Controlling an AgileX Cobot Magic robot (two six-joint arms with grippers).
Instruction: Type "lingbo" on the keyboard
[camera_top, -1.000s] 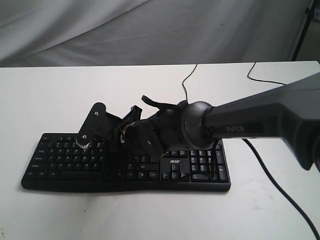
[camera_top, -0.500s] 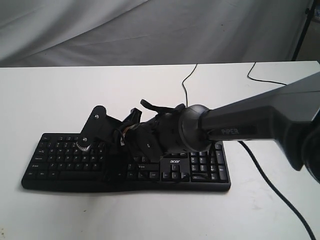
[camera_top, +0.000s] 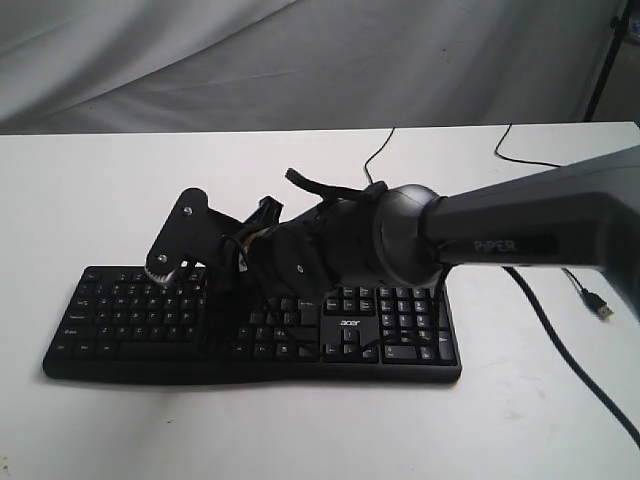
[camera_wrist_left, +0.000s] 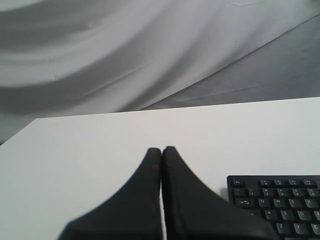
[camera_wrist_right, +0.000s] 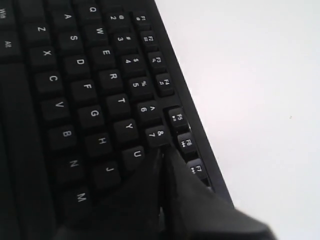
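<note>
The black keyboard (camera_top: 390, 330) with a white "acer" logo (camera_top: 347, 323) lies across the white table (camera_top: 100, 180). My right arm reaches over it from the right. Its gripper (camera_top: 214, 286) is hard to tell apart from the black keys. In the right wrist view the right gripper (camera_wrist_right: 162, 150) is shut, with nothing between its fingers. Its tips hang just past the U key (camera_wrist_right: 135, 155) and beside the 7 key (camera_wrist_right: 157, 135). My left gripper (camera_wrist_left: 161, 149) is also shut and empty, above bare table beside the Esc corner of the keyboard (camera_wrist_left: 280, 205). It does not show in the exterior view.
Thin black cables (camera_top: 375, 160) (camera_top: 520, 150) run from the keyboard's far side to the table's back edge. Another cable (camera_top: 560, 345) trails down the right side, near a loose USB plug (camera_top: 600, 308). Grey cloth (camera_top: 300, 60) hangs behind the table.
My right arm and gripper have risen over the keys. The arm now uncovers the USB plug on the right.
</note>
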